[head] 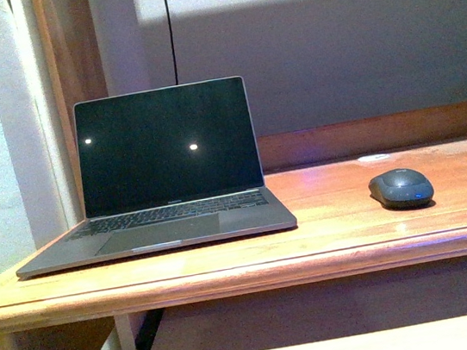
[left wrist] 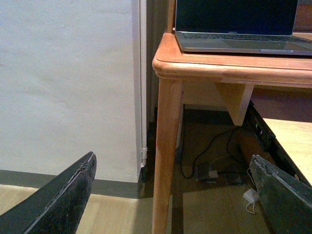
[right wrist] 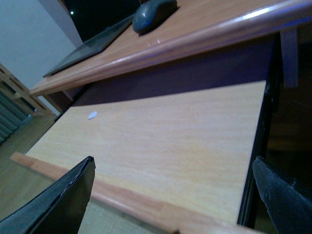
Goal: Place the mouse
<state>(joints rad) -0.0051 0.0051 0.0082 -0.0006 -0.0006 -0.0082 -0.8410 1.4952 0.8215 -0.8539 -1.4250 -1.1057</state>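
Observation:
The dark grey-black mouse point(head: 401, 187) rests on the wooden desk top point(head: 337, 230), to the right of the laptop, with no gripper near it. The right wrist view also catches the mouse point(right wrist: 153, 13) near the desk's front edge, above a pull-out shelf. My right gripper point(right wrist: 173, 195) is open and empty, low over that light wooden shelf point(right wrist: 165, 131). My left gripper point(left wrist: 173, 195) is open and empty too, well above the floor in front of the desk's left end. Neither arm shows in the front view.
An open laptop point(head: 163, 172) with a dark screen sits on the desk's left half. A small flat white disc point(head: 375, 158) lies near the desk's back rail. Another small white spot point(right wrist: 92, 115) lies on the pull-out shelf. Cables and a white adapter point(left wrist: 251, 197) lie on the floor under the desk.

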